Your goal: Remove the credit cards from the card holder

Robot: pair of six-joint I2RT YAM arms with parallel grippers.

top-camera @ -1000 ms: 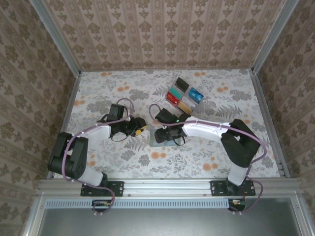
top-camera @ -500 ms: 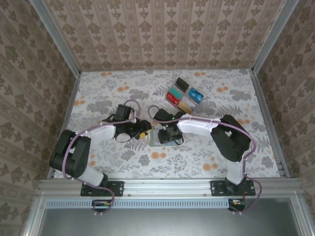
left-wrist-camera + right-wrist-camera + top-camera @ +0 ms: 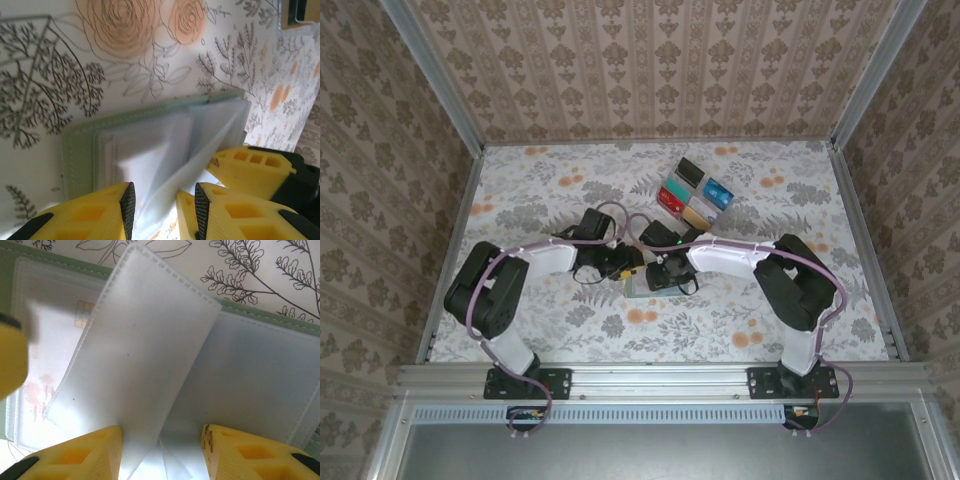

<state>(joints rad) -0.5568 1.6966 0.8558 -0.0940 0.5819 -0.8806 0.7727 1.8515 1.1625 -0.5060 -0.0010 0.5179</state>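
Observation:
The sage-green card holder lies open on the table's middle, and both grippers meet over it. In the left wrist view its green edge frames pale pockets, and a clear sleeve rises into the gap of my left gripper, whose jaws stand apart. My right gripper is open too, with clear sleeves standing up between its fingers. A whitish card with a chip sits in the left pocket. Several loose credit cards lie in a group at the back. From above, the left gripper and right gripper nearly touch.
The right gripper's yellow finger sits close beside my left fingers. The left gripper's yellow finger shows blurred at the holder's left side. Metal rails and patterned walls border the floral tablecloth.
The left arm has swung right, bringing its gripper from left of the holder onto its left edge. The right gripper has stayed over the holder.

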